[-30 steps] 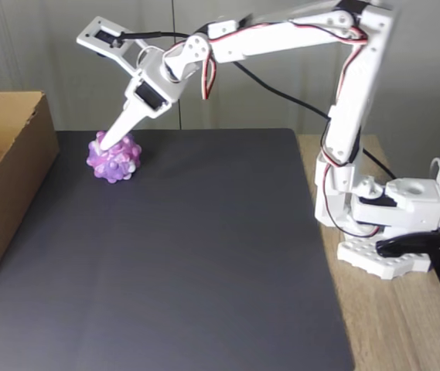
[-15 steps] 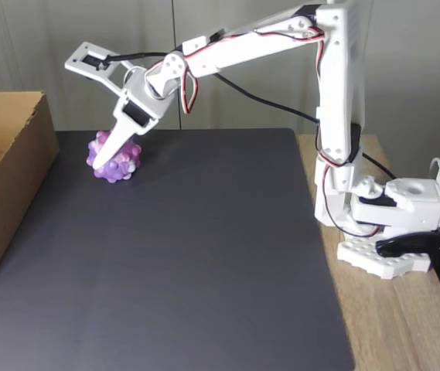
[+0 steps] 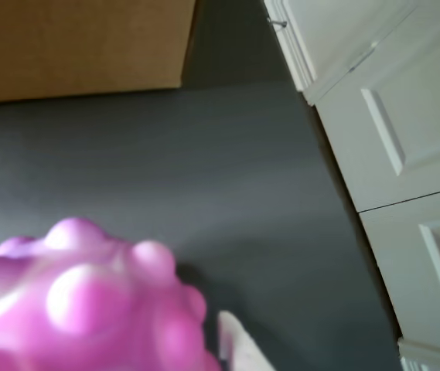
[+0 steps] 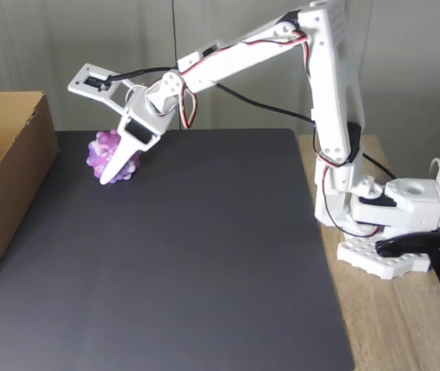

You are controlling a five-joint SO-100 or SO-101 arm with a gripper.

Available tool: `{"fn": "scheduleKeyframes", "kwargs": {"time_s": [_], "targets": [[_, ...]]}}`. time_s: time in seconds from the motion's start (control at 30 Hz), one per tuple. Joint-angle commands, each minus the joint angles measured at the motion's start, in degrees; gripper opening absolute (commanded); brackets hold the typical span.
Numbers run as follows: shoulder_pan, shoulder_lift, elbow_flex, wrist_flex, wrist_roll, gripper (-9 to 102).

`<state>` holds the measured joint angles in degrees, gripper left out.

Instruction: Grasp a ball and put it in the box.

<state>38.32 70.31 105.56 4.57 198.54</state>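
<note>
We see the white two-finger gripper (image 4: 111, 174) reaching down at the small knobbly purple, pink and white ball (image 4: 104, 154), its one visible finger (image 4: 118, 162) lying across the ball's front in the fixed view. We cannot tell whether the fingers are spread or pressed onto the ball, since the second finger is hidden. In the wrist view the ball (image 3: 88, 305) looms blurred at the lower left, with a white fingertip (image 3: 235, 344) just beside its right edge. The ball sits on the dark grey mat (image 4: 189, 255), near the large open-topped brown cardboard box (image 4: 7, 182), to the right of it and apart from its wall.
</note>
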Motion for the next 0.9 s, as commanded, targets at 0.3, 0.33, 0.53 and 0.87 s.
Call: {"fn": "scheduleKeyframes", "kwargs": {"time_s": [0.3,0.33,0.53,0.87], "targets": [[-1.6,-0.3,-4.7,-1.6,-0.3,29],[-1.7,-0.3,-4.9,-1.5,-0.4,29],[-2.0,3.3,-5.5,-0.1,-0.8,30],[-3.4,14.9,-8.2,6.2,-2.1,29]]}}
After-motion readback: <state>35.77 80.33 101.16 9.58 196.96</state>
